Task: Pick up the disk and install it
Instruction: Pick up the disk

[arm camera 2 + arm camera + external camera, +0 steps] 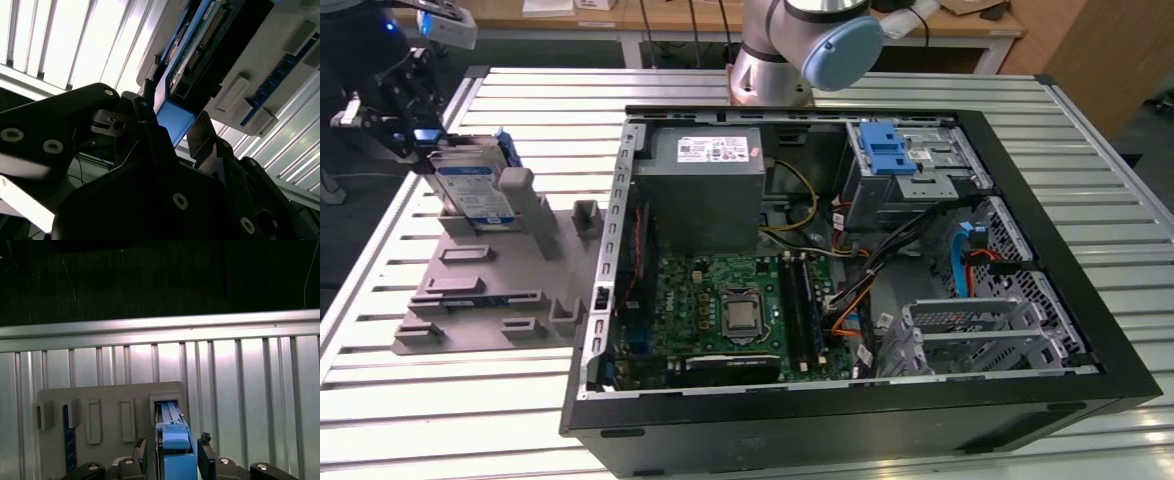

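Risks, as judged. The open computer case [854, 430] lies well apart from the gripper [398, 118], across the table. A carried load could be clipped on its raised rim or snagged in the loose cables [851, 295] inside if it is brought in low or tilted.

The grey slotted holder [480, 270] sits directly under the gripper. No clamps are seen on it, so it could be dragged or lifted along if a pull is not kept straight along the slot.

The disk [175, 445] is stood on edge in the holder's end slot. Its blue bracket edge is turned toward the gripper and lies between the fingers [206, 456]. The hand is judged spread, not clamped: thin gaps are seen on both sides of the bracket in the first wrist view. Only the narrow bracket edge is offered to the pads, so a shallow or off-centre bite is likely to slip. The plastic may also flex or twist under squeeze.

Surface: the ribbed aluminium table [427, 430] is bare and bright below the hand. It is hard metal with no cushion, and a dropped disk's corner could be caught in the grooves.

Room: darkness is seen past the table edge ahead of the hand in the first wrist view. Wooden benches [654, 20] are seen behind the arm [767, 70] in the exterior view.
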`<move>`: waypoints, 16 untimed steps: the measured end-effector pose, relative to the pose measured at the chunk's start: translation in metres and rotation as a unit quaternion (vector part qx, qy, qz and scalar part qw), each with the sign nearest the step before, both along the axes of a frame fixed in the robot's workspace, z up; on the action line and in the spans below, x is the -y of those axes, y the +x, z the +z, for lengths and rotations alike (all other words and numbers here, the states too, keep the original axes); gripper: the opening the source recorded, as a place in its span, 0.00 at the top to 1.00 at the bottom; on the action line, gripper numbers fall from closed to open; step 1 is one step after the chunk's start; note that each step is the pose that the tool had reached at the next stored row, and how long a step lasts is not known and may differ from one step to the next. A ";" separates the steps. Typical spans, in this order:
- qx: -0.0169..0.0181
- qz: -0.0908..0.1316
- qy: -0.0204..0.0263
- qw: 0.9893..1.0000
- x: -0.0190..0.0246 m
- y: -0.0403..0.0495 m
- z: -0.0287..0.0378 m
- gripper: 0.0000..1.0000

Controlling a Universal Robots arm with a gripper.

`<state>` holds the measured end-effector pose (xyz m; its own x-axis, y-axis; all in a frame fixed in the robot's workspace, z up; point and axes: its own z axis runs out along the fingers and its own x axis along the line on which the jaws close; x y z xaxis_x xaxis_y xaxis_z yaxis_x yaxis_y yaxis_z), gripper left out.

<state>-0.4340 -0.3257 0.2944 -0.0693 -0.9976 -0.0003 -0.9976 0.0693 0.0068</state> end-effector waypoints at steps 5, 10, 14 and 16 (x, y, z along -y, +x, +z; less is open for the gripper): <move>0.000 0.000 0.000 1.000 0.0000 0.0000 -0.0037 0.48; 0.000 0.000 0.000 1.000 0.0000 0.0000 -0.0047 0.49; 0.000 0.000 0.000 1.000 0.0000 0.0000 -0.0048 0.58; 0.000 0.000 0.000 1.000 0.0000 0.0000 -0.0048 0.63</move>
<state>-0.4340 -0.3257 0.2896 -0.0693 -0.9976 0.0004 -0.9976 0.0693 0.0069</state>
